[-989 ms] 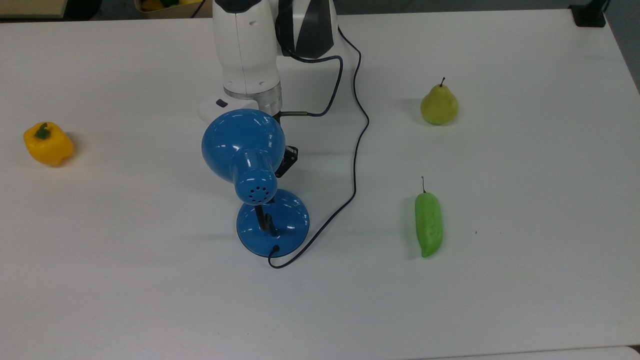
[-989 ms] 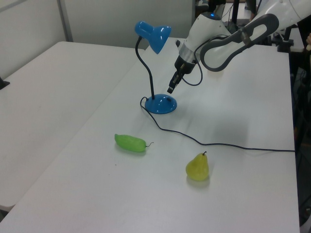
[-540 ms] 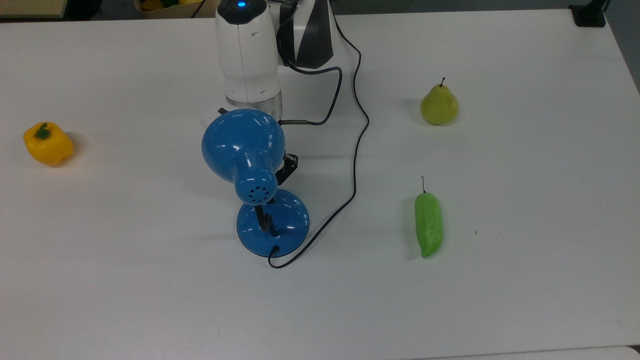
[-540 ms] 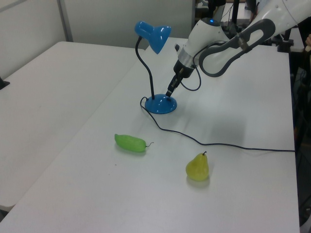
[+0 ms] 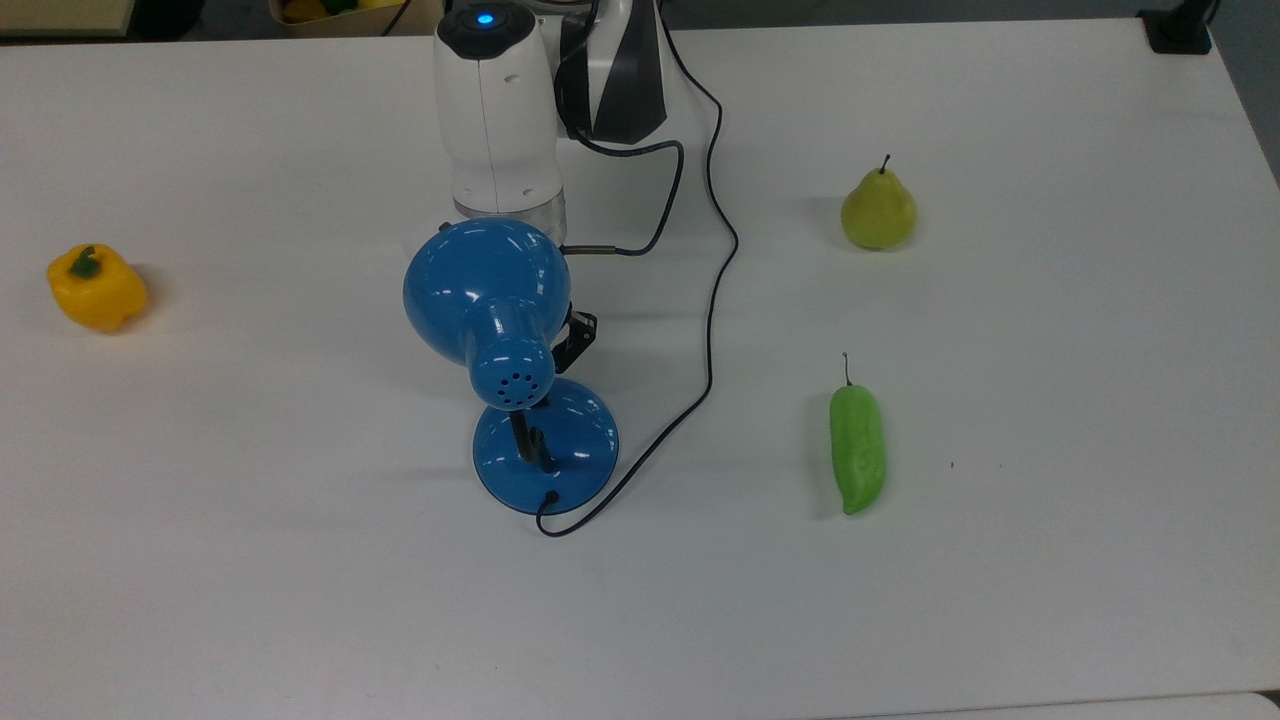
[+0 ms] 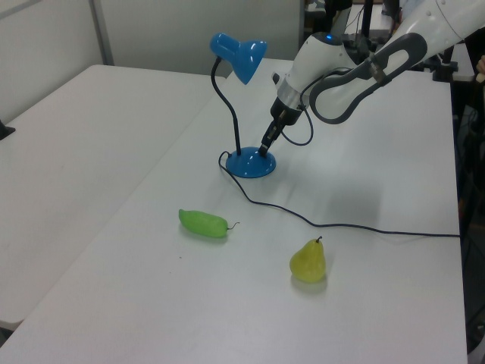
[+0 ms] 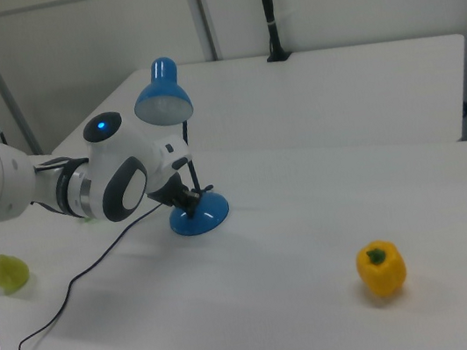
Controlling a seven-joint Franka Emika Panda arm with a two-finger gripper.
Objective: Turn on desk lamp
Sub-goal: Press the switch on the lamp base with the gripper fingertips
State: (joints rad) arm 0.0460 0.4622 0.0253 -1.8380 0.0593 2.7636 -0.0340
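Jaws: tips at round base | desk lamp: glossy blue dome

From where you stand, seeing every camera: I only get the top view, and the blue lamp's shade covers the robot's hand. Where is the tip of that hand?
Observer: In the left view the gripper points down at the desk lamp, its tip at the round base, on the side toward the arm.
Operator: Is the lamp lit?
Observer: The right view looks into the shade; it shows pale, with no clear glow, so I cannot call it lit.
Operator: How is the lamp's neck shaped?
Observer: In the left view it rises from the base and curves over to the shade, which tilts down toward the arm.
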